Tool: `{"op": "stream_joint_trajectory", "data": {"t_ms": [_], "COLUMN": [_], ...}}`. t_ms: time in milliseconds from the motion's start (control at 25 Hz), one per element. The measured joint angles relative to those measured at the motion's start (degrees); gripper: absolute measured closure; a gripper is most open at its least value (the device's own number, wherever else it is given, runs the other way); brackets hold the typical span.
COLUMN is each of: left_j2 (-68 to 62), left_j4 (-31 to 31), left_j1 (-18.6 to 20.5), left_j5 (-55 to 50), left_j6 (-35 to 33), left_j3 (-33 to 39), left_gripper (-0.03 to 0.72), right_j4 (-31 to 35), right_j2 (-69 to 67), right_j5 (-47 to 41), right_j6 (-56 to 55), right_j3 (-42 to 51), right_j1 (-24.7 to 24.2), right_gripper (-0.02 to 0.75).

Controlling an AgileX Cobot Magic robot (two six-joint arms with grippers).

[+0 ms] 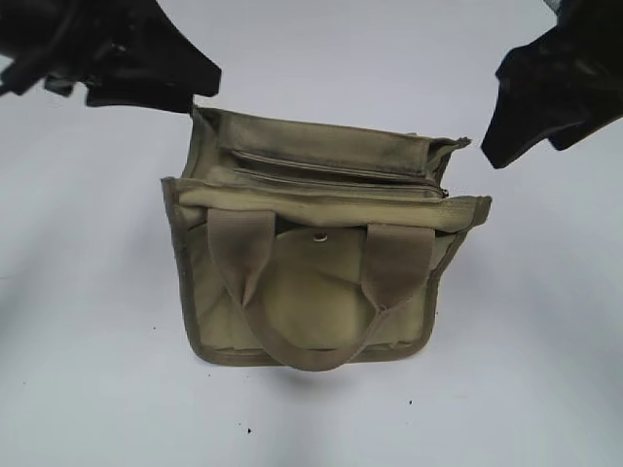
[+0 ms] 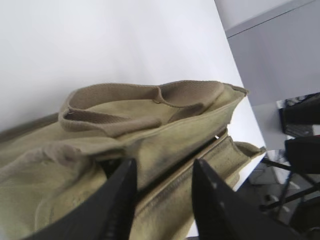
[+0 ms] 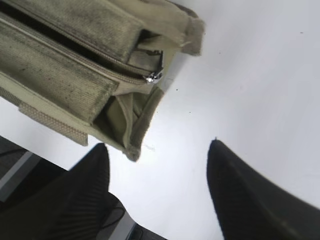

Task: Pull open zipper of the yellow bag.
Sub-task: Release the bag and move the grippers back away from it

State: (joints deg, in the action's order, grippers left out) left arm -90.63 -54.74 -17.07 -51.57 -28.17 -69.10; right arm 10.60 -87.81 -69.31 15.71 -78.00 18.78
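Note:
The yellow bag [image 1: 321, 292] lies on the white table with its handles toward the camera. Its zipper [image 1: 336, 183] runs along the top, and the silver pull tab [image 3: 154, 76] sits at the right end. A dark gap shows along the bag's top [image 2: 200, 150]. My left gripper [image 1: 195, 97] hovers at the bag's back left corner. In the left wrist view this gripper [image 2: 164, 167] is open, its fingers astride the top seam without pinching it. My right gripper [image 1: 501, 146] hangs off the bag's back right corner. This gripper [image 3: 159, 145] is open and empty over bare table.
The round-flapped pocket with its snap button [image 1: 320, 236] faces forward between the two webbing handles [image 1: 238, 253]. White table [image 1: 545, 350] surrounds the bag. The table's edge [image 2: 245, 95] and dark equipment beyond it show in the left wrist view.

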Motion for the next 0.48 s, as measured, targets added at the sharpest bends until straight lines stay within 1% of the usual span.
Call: {"op": "stream_joint_trajectory", "data": {"t_ms": [80,160,240,360,480], "left_j2": [4.18,9.3,14.59,23.58,33.24], "left_j4": [5.96,11.72,17.94,27.5,37.54], "left_j1": [0.11,0.11,0.11,0.11,0.11], "left_j5": [-0.43,-1.87,-3.56,-6.65,-9.77], "left_j6": [0.0,1.04,3.66,9.62,17.2], "left_j3": [-0.04,-0.04,-0.04,0.17,2.74], "left_gripper": [0.33,0.312,0.304,0.301,0.301], "right_j4": [-0.68,-1.04,-1.17,-1.29,-1.33], "right_j2": [2.84,6.36,10.75,17.75,25.85], "right_j5": [0.0,-0.06,-0.06,-0.06,-0.06], "right_j6": [-1.95,-3.11,-3.55,-4.08,-5.27], "right_j3": [0.88,3.25,6.7,13.82,22.19], "right_j1": [-0.02,-0.02,-0.02,-0.02,-0.02], "right_gripper": [0.2,0.176,0.169,0.164,0.164]}}
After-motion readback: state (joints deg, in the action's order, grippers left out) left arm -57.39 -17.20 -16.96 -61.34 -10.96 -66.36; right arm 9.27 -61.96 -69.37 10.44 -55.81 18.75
